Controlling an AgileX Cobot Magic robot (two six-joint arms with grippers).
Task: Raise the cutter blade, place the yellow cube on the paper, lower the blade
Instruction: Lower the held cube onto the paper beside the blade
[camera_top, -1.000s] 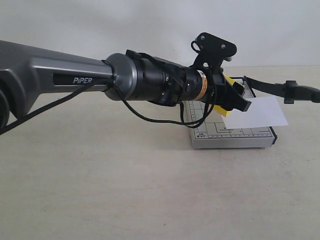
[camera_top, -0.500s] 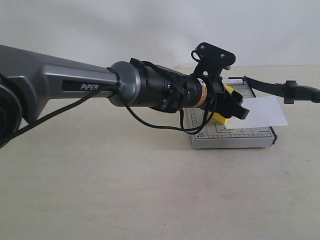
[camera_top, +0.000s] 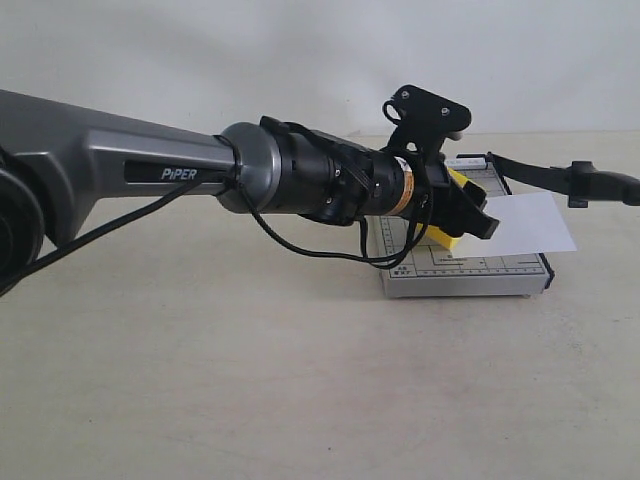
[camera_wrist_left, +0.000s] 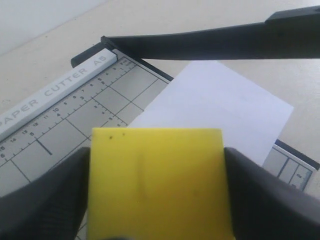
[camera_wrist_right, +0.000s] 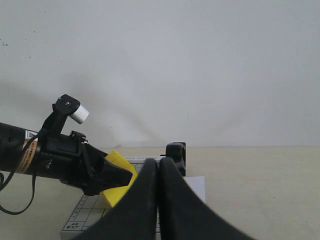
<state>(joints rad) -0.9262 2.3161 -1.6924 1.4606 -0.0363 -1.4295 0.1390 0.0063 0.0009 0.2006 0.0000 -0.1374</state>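
Left claw (camera_top: 470, 215) holds the yellow cube (camera_top: 459, 180) just short of the paper (camera_top: 535, 222), with the cutter blade (camera_top: 540, 174) raised.

Exterior view: the left claw, part open, clamps the cube above the grey gridded cutter base (camera_top: 470, 272) on the counter (camera_top: 250, 380); the paper lies just beyond the claw's tips, further right, and the blade sticks out to the right from the base's far right corner. Left wrist view: the fingers (camera_wrist_left: 45, 200) press both sides of the cube (camera_wrist_left: 157, 180), and the paper (camera_wrist_left: 220, 105) lies ahead and below, between the cube and the blade (camera_wrist_left: 210, 45), so the placement likely needs a short reach forward and down. Right wrist view: the right claw (camera_wrist_right: 159, 175) is pressed shut with nothing seen between its fingers; a knob on the blade (camera_wrist_right: 176, 157) shows just past its tips, but I cannot tell whether they touch.
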